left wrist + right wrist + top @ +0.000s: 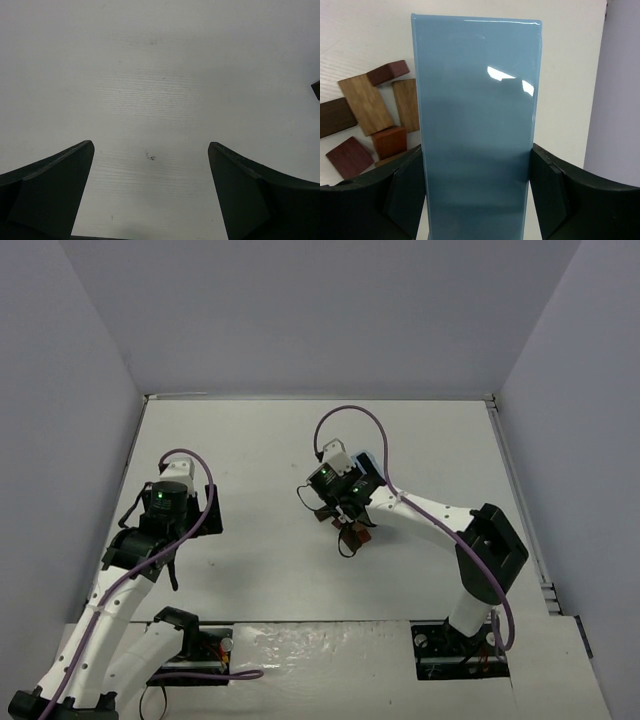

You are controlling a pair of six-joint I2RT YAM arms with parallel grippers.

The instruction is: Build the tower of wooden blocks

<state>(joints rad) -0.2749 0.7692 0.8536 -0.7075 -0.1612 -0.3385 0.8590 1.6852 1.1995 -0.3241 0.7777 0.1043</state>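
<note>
No tower stands; the wood blocks (366, 105) lie flat in a loose cluster on the white table, in tan, reddish-brown and dark brown. In the top view my right arm hides most of them, with a few blocks (350, 533) showing at its lower edge. My right gripper (476, 150) is shut on a light blue rectangular box (477, 90), which it holds just right of the blocks. In the top view the right gripper (345, 505) hangs over the cluster. My left gripper (150, 145) is open and empty above bare table, far left of the blocks (168, 565).
White walls enclose the table (250, 440) at the back and on both sides. A dark corner (316, 89) shows at the right edge of the left wrist view. A purple cable (350, 420) loops above the right arm.
</note>
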